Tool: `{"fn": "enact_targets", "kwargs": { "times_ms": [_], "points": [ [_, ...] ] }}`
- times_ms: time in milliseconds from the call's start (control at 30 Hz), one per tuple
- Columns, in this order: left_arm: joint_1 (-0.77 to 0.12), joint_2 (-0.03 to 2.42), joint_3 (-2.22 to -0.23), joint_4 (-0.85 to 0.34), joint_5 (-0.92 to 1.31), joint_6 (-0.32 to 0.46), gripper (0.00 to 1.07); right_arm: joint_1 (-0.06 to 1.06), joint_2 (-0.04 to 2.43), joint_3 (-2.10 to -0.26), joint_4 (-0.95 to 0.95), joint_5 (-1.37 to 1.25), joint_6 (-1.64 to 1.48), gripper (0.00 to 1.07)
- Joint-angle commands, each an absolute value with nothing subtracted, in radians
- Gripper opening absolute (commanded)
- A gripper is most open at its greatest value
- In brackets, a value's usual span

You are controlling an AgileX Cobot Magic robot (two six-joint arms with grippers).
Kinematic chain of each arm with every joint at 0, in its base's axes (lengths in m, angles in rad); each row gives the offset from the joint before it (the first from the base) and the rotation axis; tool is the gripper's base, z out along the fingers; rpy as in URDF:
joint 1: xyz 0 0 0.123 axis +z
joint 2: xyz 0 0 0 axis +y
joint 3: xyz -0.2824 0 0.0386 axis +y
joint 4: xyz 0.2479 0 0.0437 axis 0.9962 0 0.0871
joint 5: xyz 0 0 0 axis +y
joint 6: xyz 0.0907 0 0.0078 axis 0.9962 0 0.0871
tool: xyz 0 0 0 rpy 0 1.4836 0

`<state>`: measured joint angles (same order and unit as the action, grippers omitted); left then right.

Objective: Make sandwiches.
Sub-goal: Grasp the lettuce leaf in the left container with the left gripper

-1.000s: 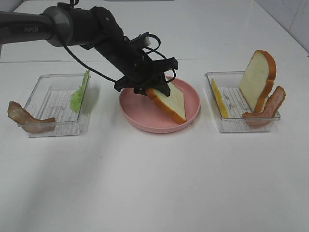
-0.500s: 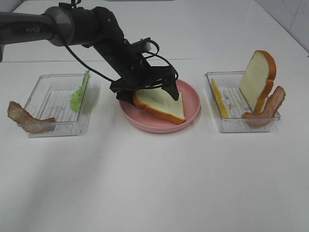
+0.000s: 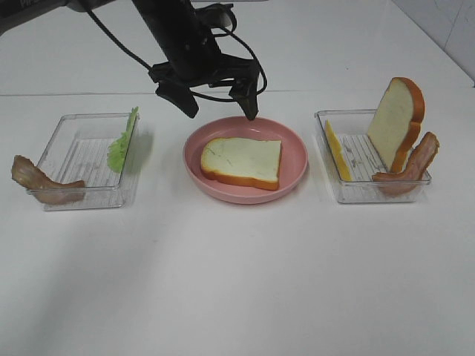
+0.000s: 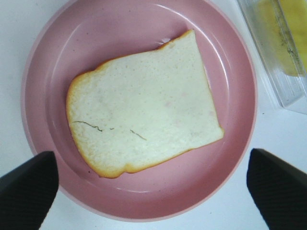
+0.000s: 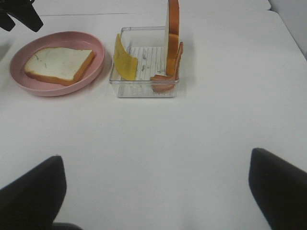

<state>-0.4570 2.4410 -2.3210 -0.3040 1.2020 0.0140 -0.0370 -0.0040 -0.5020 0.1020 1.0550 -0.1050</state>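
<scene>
One white bread slice (image 3: pixel 241 162) with an orange-brown crust lies flat on the round pink plate (image 3: pixel 298 157). My left gripper (image 3: pixel 219 113) hangs open and empty just above the plate's far side. In the left wrist view the bread slice (image 4: pixel 144 103) lies between the spread fingertips of the left gripper (image 4: pixel 153 191), on the plate (image 4: pixel 45 86). My right gripper (image 5: pixel 153 191) is open and empty over bare table, near of the right tray (image 5: pixel 144 86). It is out of the exterior view.
The right tray (image 3: pixel 356 189) holds a yellow cheese square (image 3: pixel 338 152), an upright bread slice (image 3: pixel 397 119) and a bacon strip (image 3: pixel 412 167). The left tray (image 3: pixel 78 159) holds a lettuce leaf (image 3: pixel 121 144); a bacon strip (image 3: pixel 41 185) hangs over its near left corner.
My left gripper lowered the tilted bread slice flat onto the plate, let go of it, and rose up and back, open.
</scene>
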Motion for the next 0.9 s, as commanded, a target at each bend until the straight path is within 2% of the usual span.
{"fn": "enact_targets", "kwargs": {
  "times_ms": [33, 233, 500, 667, 900],
  "points": [
    [-0.459, 2.423, -2.350, -0.275, 1.277, 0.007, 1.02, -0.039, -0.025, -0.502, 0.099, 1.052, -0.115, 0.98],
    [-0.459, 2.361, -2.322, -0.222, 1.277, -0.012, 1.02, -0.039, -0.025, -0.502, 0.099, 1.052, -0.115, 0.98],
    [-0.440, 2.199, -2.139, -0.088, 1.277, -0.019, 1.02, -0.039, -0.025, -0.502, 0.099, 1.052, -0.115, 0.98],
    [-0.342, 2.196, -2.122, -0.088, 1.277, -0.043, 1.02, -0.039, -0.025, -0.502, 0.099, 1.052, -0.115, 0.98],
    [-0.260, 2.231, -2.122, -0.094, 1.275, -0.043, 1.02, -0.039, -0.025, -0.502, 0.099, 1.052, -0.115, 0.98]
  ]
}}
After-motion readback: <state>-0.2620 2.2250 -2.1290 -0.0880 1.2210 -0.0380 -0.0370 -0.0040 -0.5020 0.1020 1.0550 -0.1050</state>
